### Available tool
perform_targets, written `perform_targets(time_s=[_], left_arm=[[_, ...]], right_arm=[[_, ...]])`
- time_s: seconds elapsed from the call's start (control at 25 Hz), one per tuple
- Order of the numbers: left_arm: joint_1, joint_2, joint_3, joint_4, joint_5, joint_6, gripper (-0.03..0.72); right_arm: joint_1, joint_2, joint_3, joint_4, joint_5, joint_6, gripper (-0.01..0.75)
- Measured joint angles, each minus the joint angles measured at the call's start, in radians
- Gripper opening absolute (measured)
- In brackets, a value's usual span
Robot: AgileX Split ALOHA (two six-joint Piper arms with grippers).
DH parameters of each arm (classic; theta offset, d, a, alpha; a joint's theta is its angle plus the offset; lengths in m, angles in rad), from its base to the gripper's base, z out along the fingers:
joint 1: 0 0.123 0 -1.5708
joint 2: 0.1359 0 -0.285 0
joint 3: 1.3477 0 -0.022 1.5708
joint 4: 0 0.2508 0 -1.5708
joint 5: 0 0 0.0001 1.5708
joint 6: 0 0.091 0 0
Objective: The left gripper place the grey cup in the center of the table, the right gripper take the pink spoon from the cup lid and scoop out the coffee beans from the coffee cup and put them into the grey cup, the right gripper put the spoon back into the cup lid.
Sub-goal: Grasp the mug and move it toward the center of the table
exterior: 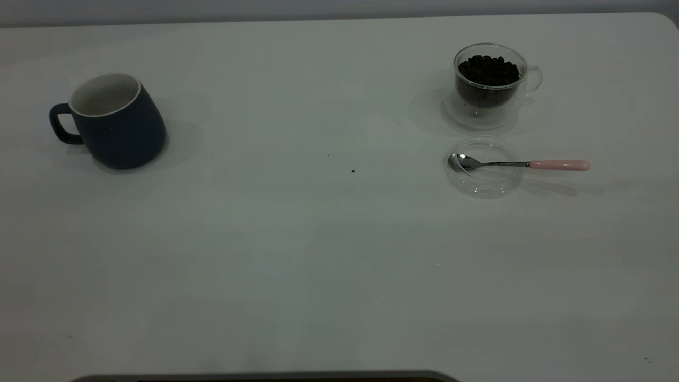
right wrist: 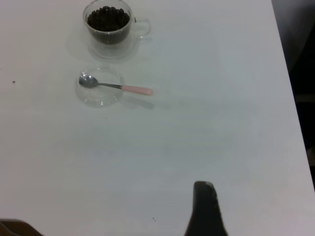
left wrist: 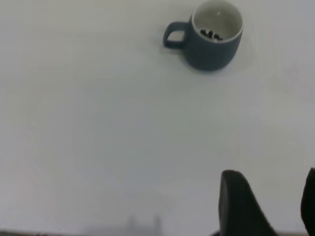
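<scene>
The grey cup (exterior: 114, 122) stands upright at the table's far left, its handle pointing left. In the left wrist view the cup (left wrist: 214, 46) is far off and holds a few dark beans. The glass coffee cup (exterior: 490, 79) full of coffee beans stands at the back right. In front of it, the pink spoon (exterior: 557, 165) rests with its bowl in the clear cup lid (exterior: 484, 183). My left gripper (left wrist: 273, 196) is open and empty, far from the cup. My right gripper (right wrist: 251, 211) shows one finger (right wrist: 204, 209) with bare table on both sides, far from the spoon (right wrist: 135, 90), lid (right wrist: 101, 96) and coffee cup (right wrist: 108, 22).
Neither arm shows in the exterior view. A few dark specks (exterior: 353, 171) lie near the middle of the white table (exterior: 318, 254). The table's right edge (right wrist: 290, 98) runs close beside the right gripper.
</scene>
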Motion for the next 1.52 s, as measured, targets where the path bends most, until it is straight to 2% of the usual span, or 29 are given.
perform_targets(time_s=[0.12,0.24,0.32,0.52,0.64,0.8,0.96,1.12,1.2,1.28,1.52], left_arm=[[0.000,0.219,-0.045,0.029,-0.138,-0.030,0.370],[0.013,0.425,-0.141,0.093,-0.206,-0.046,0.370],[0.057,0.554,-0.218,0.116,-0.223,-0.072,0.370],[0.221,0.836,-0.393,0.131,-0.262,-0.078,0.370],[0.260,0.982,-0.482,0.129,-0.268,0.030,0.370],[0.264,1.185,-0.623,0.105,-0.221,0.229,0.370],[0.266,1.385,-0.795,0.018,-0.155,0.437,0.395],[0.266,1.579,-0.965,-0.115,-0.071,0.581,0.493],[0.255,1.662,-1.029,-0.144,-0.037,0.636,0.557],[0.237,1.733,-1.080,-0.157,-0.019,0.691,0.590],[0.202,1.793,-1.130,-0.196,-0.017,0.805,0.578]], right_arm=[[0.000,0.000,0.000,0.000,0.000,0.000,0.591],[0.000,0.000,0.000,0.000,0.000,0.000,0.591],[0.000,0.000,0.000,0.000,0.000,0.000,0.591],[0.000,0.000,0.000,0.000,0.000,0.001,0.591],[0.000,0.000,0.000,0.000,0.000,0.001,0.591],[0.000,0.000,0.000,0.000,0.000,0.001,0.591],[0.000,0.000,0.000,0.000,0.000,0.001,0.591],[0.000,0.000,0.000,0.000,0.000,0.000,0.591],[0.000,0.000,0.000,0.000,0.000,0.000,0.591],[0.000,0.000,0.000,0.000,0.000,0.000,0.591],[0.000,0.000,0.000,0.000,0.000,0.000,0.591]])
